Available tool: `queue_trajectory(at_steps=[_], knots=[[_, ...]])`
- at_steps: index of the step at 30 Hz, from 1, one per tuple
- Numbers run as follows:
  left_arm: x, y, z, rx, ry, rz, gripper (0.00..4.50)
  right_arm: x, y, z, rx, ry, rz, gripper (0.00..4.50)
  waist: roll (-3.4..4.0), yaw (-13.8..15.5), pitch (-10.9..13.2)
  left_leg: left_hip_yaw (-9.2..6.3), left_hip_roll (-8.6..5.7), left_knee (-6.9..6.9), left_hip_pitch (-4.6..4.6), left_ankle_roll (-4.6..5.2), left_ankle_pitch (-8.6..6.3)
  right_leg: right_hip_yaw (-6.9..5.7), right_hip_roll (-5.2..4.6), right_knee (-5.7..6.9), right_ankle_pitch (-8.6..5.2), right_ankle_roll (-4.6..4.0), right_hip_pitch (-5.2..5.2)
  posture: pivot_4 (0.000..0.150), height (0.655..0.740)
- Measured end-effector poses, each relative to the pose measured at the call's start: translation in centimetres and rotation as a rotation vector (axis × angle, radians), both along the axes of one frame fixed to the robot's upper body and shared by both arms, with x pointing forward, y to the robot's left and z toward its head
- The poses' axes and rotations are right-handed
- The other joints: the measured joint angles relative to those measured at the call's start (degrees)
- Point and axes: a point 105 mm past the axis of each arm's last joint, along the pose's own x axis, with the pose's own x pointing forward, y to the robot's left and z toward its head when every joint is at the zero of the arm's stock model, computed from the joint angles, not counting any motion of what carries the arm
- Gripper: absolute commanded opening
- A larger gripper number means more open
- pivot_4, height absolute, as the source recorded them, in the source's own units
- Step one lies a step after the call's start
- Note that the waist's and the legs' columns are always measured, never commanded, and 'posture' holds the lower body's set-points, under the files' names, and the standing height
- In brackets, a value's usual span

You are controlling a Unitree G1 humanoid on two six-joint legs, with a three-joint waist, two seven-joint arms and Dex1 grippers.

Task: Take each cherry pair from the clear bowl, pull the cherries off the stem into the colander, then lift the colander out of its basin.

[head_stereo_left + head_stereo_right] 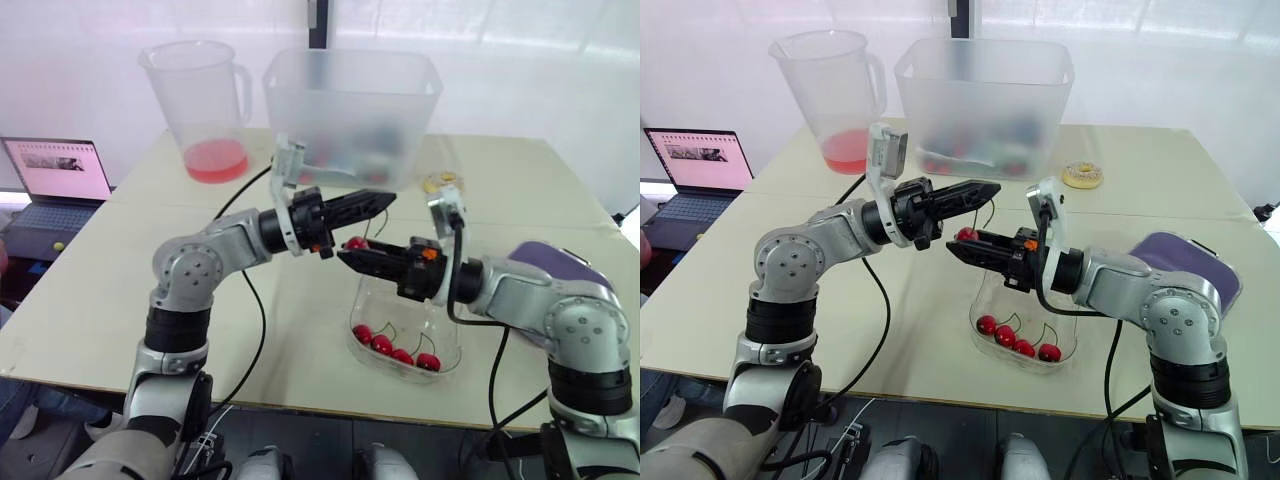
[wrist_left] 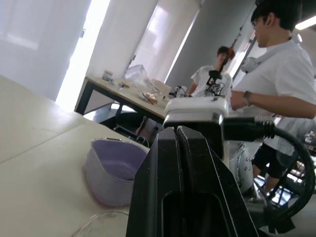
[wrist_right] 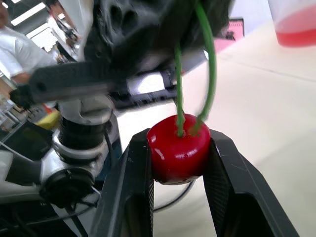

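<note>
A red cherry (image 3: pixel 178 150) is pinched between the black fingers (image 3: pixel 137 173) of my right gripper (image 1: pixel 346 256), which is shut on it above the table. Two green stems (image 3: pixel 178 84) rise from the cherry into my left gripper (image 1: pixel 387 203), which is shut on them just above and to the left. Both grippers meet tip to tip over the clear bowl (image 1: pixel 366 300), where two cherry pairs (image 1: pixel 395 350) lie. The purple colander (image 1: pixel 548 258) sits at the right, partly behind my right arm, and appears again in the left wrist view (image 2: pixel 111 170).
At the back stand a large frosted bin (image 1: pixel 350 110) and a clear jug (image 1: pixel 200 100) with red liquid. A doughnut (image 1: pixel 440 182) lies near the bin. A laptop (image 1: pixel 60 170) is off the table's left. Two people (image 2: pixel 276 89) stand beyond the right side.
</note>
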Motion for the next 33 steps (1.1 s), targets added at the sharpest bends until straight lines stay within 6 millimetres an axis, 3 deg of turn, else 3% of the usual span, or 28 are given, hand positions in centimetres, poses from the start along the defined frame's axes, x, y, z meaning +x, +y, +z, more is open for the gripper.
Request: queue_trajectory(at_steps=[3, 11, 13, 15, 18, 21, 24, 29, 30, 33], knots=[[-0.1, 0.0, 0.1, -0.006, -0.004, -0.007, 0.0, -0.3, 0.1, -1.7, -0.062, 0.054, 0.012, 0.89, 0.0, 0.0, 0.0, 0.01, -0.01, 0.0, 0.0, 0.0, 0.0, 0.0, 0.0, 0.0, 0.0, 0.0, 0.0, 0.15, 0.7078], [-0.2, -0.1, 0.1, -0.012, -0.004, -0.014, 0.0, 0.1, -1.8, -2.7, -0.158, 0.054, -0.047, 0.89, 0.0, 0.2, 0.0, 0.0, -0.04, 0.0, -0.02, 0.03, -0.01, 0.0, -0.03, -0.02, 0.0, 0.0, 0.0, 0.15, 0.7078], [-0.1, 0.0, 0.2, -0.011, -0.005, -0.009, 0.0, 1.0, -4.3, -1.9, -0.224, 0.007, -0.141, 0.89, 0.0, 0.3, 0.0, -0.03, -0.11, 0.0, -0.06, 0.08, -0.03, 0.0, -0.11, -0.03, 0.0, 0.0, 0.0, 0.15, 0.7078], [0.0, 0.2, 0.2, -0.01, -0.007, 0.002, 0.0, 2.5, -9.2, 0.4, -0.324, -0.086, -0.318, 0.89, -0.01, 0.2, 0.0, -0.02, -0.24, 0.02, -0.08, 0.2, -0.08, 0.0, -0.19, -0.06, -0.01, 0.01, 0.01, 0.15, 0.7078], [0.3, 0.4, 0.0, 0.002, -0.008, 0.025, 0.0, 3.4, -15.7, 3.0, -0.541, -0.183, -0.502, 0.89, -0.03, 0.1, 0.0, 0.0, -0.3, -0.02, -0.07, 0.27, -0.12, 0.0, -0.22, -0.13, -0.02, 0.03, 0.01, 0.15, 0.7078], [0.7, 0.9, -0.3, 0.009, -0.01, 0.057, 0.0, 3.4, -22.0, 3.7, -0.776, -0.206, -0.625, 0.89, -0.09, 0.1, 0.1, 0.02, -0.27, -0.04, -0.04, 0.25, -0.11, 0.0, -0.2, -0.13, -0.03, 0.05, 0.02, 0.15, 0.7078], [0.9, 1.0, -0.3, 0.01, -0.014, 0.067, 0.0, 3.3, -24.4, 1.9, -0.883, -0.168, -0.613, 0.89, -0.07, -0.3, 0.1, 0.14, -0.18, -0.02, 0.04, 0.21, -0.08, 0.01, -0.19, -0.07, -0.03, 0.05, 0.01, 0.15, 0.7078], [1.0, 1.4, -1.1, 0.009, 0.008, 0.093, 0.0, 4.0, -26.3, -0.7, -0.942, -0.129, -0.63, 0.89, -0.02, -0.4, 0.1, 0.14, -0.08, -0.03, 0.07, 0.1, -0.02, 0.01, -0.15, -0.05, -0.03, 0.05, 0.01, 0.15, 0.7078], [1.1, 1.4, -1.2, 0.011, 0.014, 0.101, 0.0, 4.2, -26.4, -1.1, -0.94, -0.122, -0.633, 1.9, -0.02, -0.3, 0.1, 0.13, -0.08, -0.03, 0.07, 0.08, -0.01, 0.0, -0.15, -0.05, -0.03, 0.05, 0.01, 0.15, 0.7078], [0.8, 1.5, -1.3, 0.017, 0.002, 0.109, 0.0, 4.6, -26.5, -2.5, -0.947, -0.099, -0.622, 3.18, 0.0, 0.0, 0.1, 0.13, -0.09, -0.03, 0.06, 0.05, 0.01, -0.01, -0.15, -0.05, -0.03, 0.05, 0.01, 0.15, 0.7078]])
